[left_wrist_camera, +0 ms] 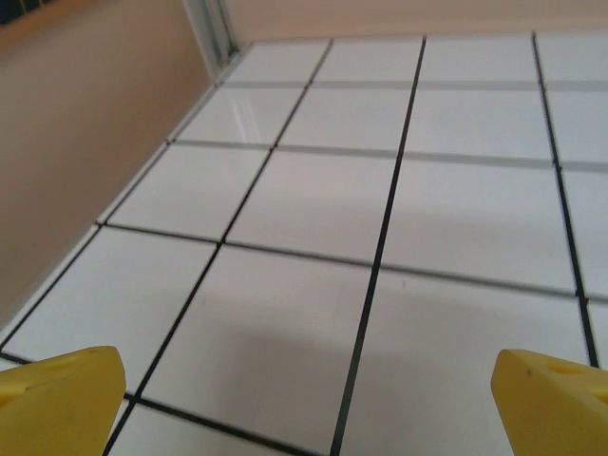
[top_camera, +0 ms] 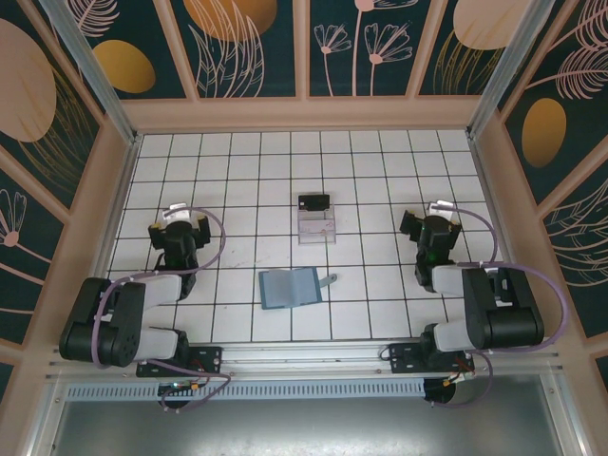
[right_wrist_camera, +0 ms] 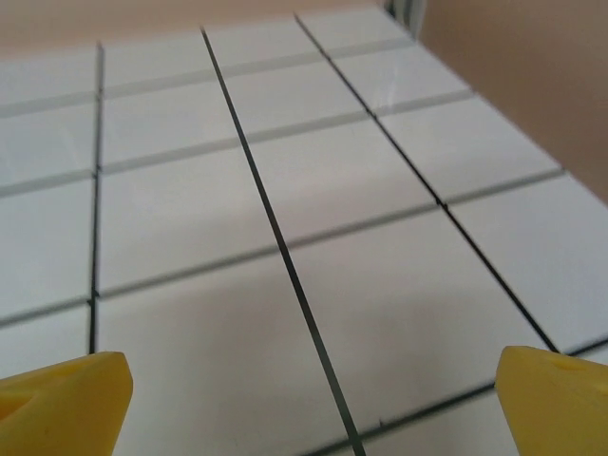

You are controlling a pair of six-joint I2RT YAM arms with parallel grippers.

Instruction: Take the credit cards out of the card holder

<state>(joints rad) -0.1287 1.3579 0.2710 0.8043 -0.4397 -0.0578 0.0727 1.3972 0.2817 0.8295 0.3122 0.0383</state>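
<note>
Your left arm is folded back on itself: its elbow bulges out to the left by the base, and the forearm comes back in and points the left gripper (top_camera: 180, 220) toward the far wall, low over the table (top_camera: 380, 161). The right arm mirrors it, with the elbow out to the right and the right gripper (top_camera: 437, 228) also aimed away from you.

In the left wrist view, the yellow fingers (left_wrist_camera: 57, 399) sit at the bottom corners, spread wide, with bare tiles between them. The right wrist view shows the same: fingers (right_wrist_camera: 556, 399) far apart, gripping nothing.

The holder (top_camera: 290, 287) lies flat on the tiles between the two arms, near the front edge and well apart from both grippers. Its grey strap (top_camera: 330, 280) sticks out to the right. Just beyond it stands a clear tray (top_camera: 316, 228). A dark card (top_camera: 313, 201) sits at the tray's far edge; you cannot tell whether it lies inside or rests on the rim.
</note>
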